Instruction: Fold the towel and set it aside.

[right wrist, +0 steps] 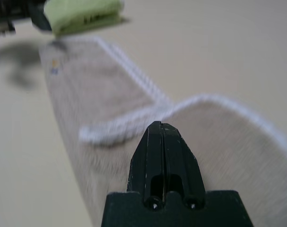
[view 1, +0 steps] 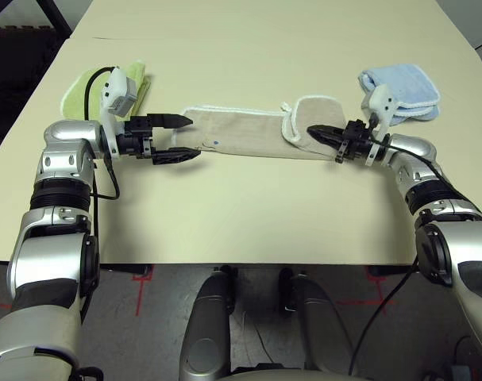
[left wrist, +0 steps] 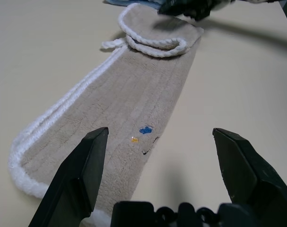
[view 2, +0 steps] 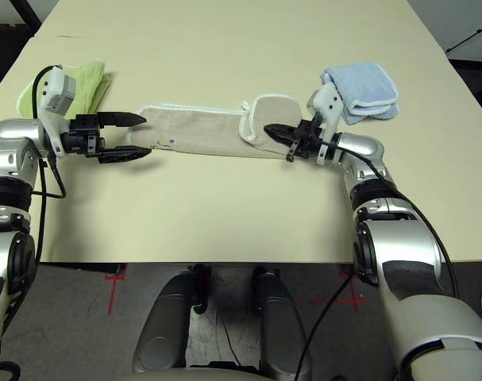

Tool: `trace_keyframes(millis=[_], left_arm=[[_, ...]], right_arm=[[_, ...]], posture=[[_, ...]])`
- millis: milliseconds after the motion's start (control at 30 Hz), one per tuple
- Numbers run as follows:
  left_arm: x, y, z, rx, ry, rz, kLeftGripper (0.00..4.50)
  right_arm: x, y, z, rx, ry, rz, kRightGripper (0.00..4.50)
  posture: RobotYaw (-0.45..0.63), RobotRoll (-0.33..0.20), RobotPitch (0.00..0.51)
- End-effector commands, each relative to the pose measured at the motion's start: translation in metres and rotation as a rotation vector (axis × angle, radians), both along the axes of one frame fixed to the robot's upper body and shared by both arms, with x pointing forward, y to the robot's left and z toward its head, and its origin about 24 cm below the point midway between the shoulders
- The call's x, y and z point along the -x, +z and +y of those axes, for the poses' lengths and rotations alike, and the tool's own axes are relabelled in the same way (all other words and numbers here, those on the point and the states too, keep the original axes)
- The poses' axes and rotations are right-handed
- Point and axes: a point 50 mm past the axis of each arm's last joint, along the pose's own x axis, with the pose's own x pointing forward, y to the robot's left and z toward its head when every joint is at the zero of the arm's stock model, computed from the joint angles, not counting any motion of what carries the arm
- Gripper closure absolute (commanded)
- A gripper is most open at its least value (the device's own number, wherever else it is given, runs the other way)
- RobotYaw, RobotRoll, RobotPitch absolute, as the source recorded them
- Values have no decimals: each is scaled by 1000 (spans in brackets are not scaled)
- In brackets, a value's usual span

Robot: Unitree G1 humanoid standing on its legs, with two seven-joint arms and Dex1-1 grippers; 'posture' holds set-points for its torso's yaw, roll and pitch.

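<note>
1. A light green towel [view 1: 106, 87] lies folded at the far left of the table, beyond the left arm.
2. The left gripper [view 1: 174, 138] is held level at the left end of the towel [view 1: 241, 135], its 2 fingers spread to full width with nothing between them.
3. The towel lies as a long narrow strip across the middle of the table [view 1: 248, 214]. Its right end is turned back over the strip as a short flap.
4. The right gripper [view 1: 316, 132] is fully closed and rests at the flap. Whether cloth is pinched between the fingers cannot be told.
5. A light blue towel [view 1: 403, 94] lies folded at the far right.
6. Step in hand, as judged: the lengthwise fold, begun at the right end. The next move would call for the right end to be carried leftward over the strip, or for the left end to be gripped.
7. The surface is a plain cream tabletop. A dark floor with red tape marks is seen below its near edge.
</note>
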Motion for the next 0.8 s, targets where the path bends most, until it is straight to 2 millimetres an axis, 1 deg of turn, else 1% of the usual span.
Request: trace_keyframes(millis=[33,100,133,167,300,400,467,567,667,733,800], left_arm=[[0,-2,-2,23,0,0,0],[-3,0,-4,78,29,-13,0],[-4,1,-5,107,46,-16,0],[-4,1,-6,121,52,-18,0],[-2,-7,-7,110,52,-16,0],[-1,-7,-7,101,52,-14,0],[-1,-7,-7,98,52,-15,0],[0,-5,-8,92,49,-14,0],[1,-5,-7,87,50,-9,0],[2,-5,-6,83,50,-5,0],[2,-5,-6,82,51,-4,0]], right_arm=[[-4,12,-6,-81,-76,8,4478],[-9,12,-6,-83,-148,43,4478],[-11,12,-4,-85,-171,58,4478],[-12,12,-3,-91,-187,68,4478],[-19,9,3,-90,-290,111,4478],[-23,-1,8,-68,-368,151,4478],[-24,-13,11,-37,-409,179,4478],[-22,-33,13,21,-434,229,4478],[-19,-44,14,50,-443,253,4478],[-19,-46,14,34,-450,259,4478],[-20,-41,13,2,-453,241,4478]], posture=[[75,0,230],[75,0,230],[76,0,237],[83,0,253],[92,0,274],[100,0,280],[118,0,286],[137,0,292],[141,0,293],[140,0,294],[136,0,292]])
